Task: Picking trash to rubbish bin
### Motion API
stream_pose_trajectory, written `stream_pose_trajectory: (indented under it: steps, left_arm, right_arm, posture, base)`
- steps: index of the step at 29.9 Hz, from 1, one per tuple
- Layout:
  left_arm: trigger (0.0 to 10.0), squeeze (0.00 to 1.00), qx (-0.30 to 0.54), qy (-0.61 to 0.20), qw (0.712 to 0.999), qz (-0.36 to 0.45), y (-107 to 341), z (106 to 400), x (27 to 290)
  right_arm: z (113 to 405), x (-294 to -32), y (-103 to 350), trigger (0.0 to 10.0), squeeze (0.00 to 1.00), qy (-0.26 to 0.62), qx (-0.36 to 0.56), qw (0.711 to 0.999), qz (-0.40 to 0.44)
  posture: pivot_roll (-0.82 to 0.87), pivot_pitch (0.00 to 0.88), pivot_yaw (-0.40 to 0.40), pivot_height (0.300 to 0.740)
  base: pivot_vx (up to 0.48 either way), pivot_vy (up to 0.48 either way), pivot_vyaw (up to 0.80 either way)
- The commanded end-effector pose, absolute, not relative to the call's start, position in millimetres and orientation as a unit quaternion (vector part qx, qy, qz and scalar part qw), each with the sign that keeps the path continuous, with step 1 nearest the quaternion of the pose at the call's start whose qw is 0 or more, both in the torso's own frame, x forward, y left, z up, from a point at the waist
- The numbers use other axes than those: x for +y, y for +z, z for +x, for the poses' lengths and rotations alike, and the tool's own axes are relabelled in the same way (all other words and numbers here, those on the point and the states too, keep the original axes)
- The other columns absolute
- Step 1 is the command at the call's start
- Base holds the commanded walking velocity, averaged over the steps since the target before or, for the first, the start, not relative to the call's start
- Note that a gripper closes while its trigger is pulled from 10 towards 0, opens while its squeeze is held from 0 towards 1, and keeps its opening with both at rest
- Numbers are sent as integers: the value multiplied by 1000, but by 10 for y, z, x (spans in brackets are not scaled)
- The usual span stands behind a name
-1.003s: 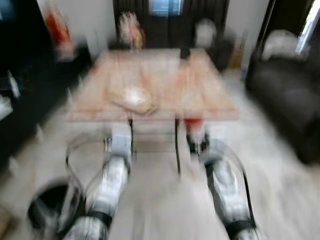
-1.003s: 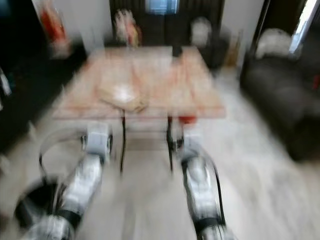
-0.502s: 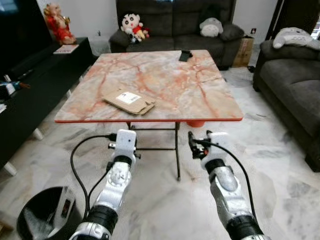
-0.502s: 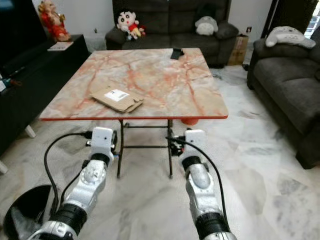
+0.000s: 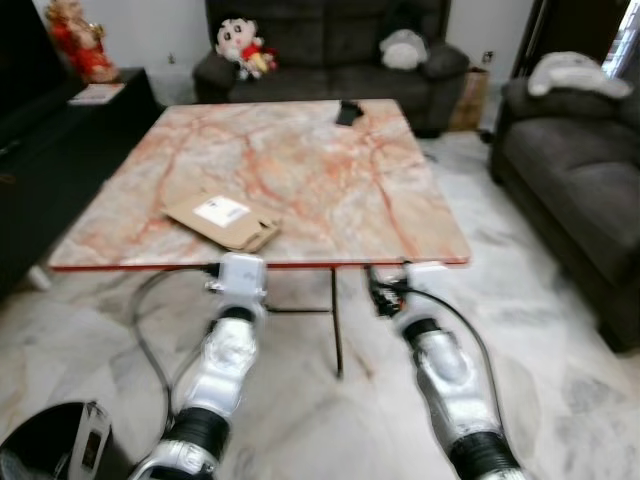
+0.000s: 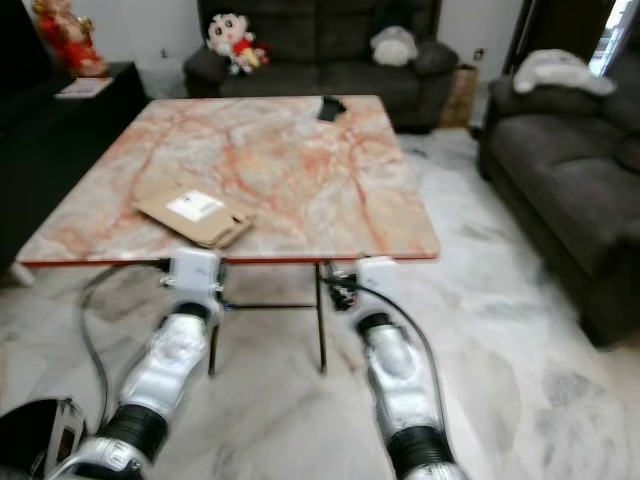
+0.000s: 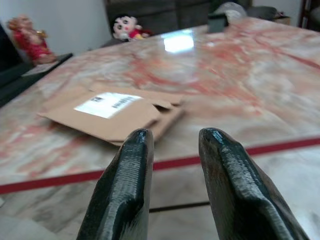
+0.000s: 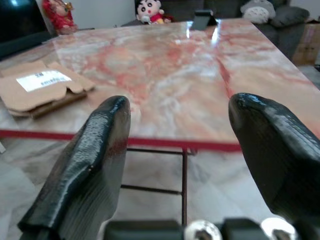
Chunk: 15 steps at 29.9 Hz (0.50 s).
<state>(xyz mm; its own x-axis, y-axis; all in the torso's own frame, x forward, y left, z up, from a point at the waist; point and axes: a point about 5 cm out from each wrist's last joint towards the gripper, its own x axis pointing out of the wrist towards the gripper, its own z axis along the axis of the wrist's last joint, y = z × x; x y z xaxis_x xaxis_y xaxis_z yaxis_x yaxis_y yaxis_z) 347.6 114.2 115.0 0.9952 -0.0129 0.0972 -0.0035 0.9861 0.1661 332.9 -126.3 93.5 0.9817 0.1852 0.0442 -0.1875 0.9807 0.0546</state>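
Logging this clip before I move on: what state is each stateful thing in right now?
Cardboard package: flattened, lying on the table near its front edge, label up.
Left gripper: open with a narrow gap, empty, short of the table edge.
Right gripper: open wide, empty, short of the table edge.
Rubbish bin: upright on the floor, open top.

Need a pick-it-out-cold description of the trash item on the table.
Find the square marble table with pink-orange veins, in front of the dark sofa. On its near left part, close to the red edge, lies a flattened brown cardboard mailer with a white label. The other item, a small dark object, sits at the far edge.
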Motion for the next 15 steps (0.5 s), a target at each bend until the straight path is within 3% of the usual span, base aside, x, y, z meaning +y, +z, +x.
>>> stream_pose_trajectory:
  steps: [1,15]
  left_arm:
    - [10000,0,-50,17,995,88,1172,3490,1297]
    - [10000,0,-50,11,995,90,1177,3494,1276]
  right_arm:
    - [3350,-1097,1004,10000,0,113,-30,992,44]
    - [3351,-1110,1003,10000,0,112,-29,992,50]
  posture:
    - [138,0,1,740]
    - [139,0,2,740]
  base:
    - [412,0,450]
    - [409,0,32]
